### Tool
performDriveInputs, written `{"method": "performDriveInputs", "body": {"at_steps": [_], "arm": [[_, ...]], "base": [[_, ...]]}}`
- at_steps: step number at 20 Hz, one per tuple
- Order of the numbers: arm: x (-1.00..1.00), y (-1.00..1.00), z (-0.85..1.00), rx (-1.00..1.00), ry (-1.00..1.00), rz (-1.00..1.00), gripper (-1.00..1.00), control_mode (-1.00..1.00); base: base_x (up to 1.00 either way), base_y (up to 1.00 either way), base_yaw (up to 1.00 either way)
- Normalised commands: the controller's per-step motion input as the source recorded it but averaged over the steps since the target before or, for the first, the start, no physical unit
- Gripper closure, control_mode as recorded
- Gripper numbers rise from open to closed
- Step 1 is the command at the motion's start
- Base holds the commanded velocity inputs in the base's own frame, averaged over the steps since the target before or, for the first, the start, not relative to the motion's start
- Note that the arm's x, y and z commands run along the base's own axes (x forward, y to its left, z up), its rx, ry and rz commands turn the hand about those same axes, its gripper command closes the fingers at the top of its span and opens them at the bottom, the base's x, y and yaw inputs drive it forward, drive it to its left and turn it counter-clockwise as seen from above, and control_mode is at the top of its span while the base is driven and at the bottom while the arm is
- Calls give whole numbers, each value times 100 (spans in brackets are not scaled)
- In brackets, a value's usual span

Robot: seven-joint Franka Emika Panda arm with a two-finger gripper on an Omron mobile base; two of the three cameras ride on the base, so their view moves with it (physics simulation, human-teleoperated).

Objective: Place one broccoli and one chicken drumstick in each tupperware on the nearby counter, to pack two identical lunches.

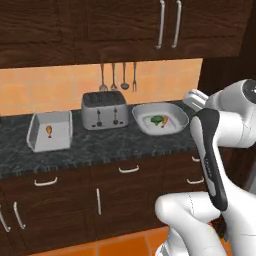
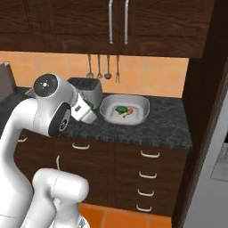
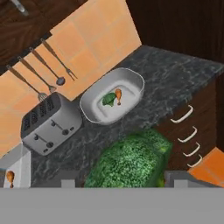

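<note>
Left tupperware (image 1: 50,131): a shallow white-grey dish with rounded corners and a raised rim, seen tilted toward the camera in the left base view, at the left end of the counter beside the toaster. One chicken drumstick (image 1: 49,131), orange-brown with a dark brown bone end, lies on its floor.
Counter (image 1: 120,142): dark grey-black speckled stone over dark brown drawers with curved silver handles.
Toaster (image 1: 104,110): silver, four slots on top, dark knobs on the front, standing between the two dishes against the orange tiled wall.
Utensils (image 1: 118,76): four metal pieces hanging on the wall above the toaster.
Right tupperware (image 1: 160,119): same white-grey make, lidless, just right of the toaster. It holds one broccoli (image 1: 157,119), dark green, with a second drumstick (image 1: 164,122) touching its right side.
Gripper (image 3: 124,183): in the hand view the finger tips rise at the bottom edge with a second broccoli (image 3: 131,161) between them, a large bright green, bumpy head with a lighter stalk side; the jaws stand fairly wide around it, holding it above the counter's front edge, nearer the right dish than the left.
Arm (image 2: 49,107): white with dark joints, bent in front of the drawers.
</note>
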Motion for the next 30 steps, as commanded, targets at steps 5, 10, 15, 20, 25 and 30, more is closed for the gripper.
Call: {"method": "performDriveInputs", "body": {"at_steps": [5, 10, 15, 20, 25, 30], "arm": [[0, 0, 0, 0, 0, 0, 100, 100], [0, 0, 0, 0, 0, 0, 100, 100], [0, 0, 0, 0, 0, 0, 100, 100], [0, 0, 0, 0, 0, 0, 100, 100], [0, 0, 0, 0, 0, 0, 100, 100], [25, -39, -65, -2, 3, -6, 100, -100]], "base": [[42, 100, 1], [28, 100, 0], [55, 100, 0], [53, 61, -5], [25, -8, -13], [0, 0, 0]]}}
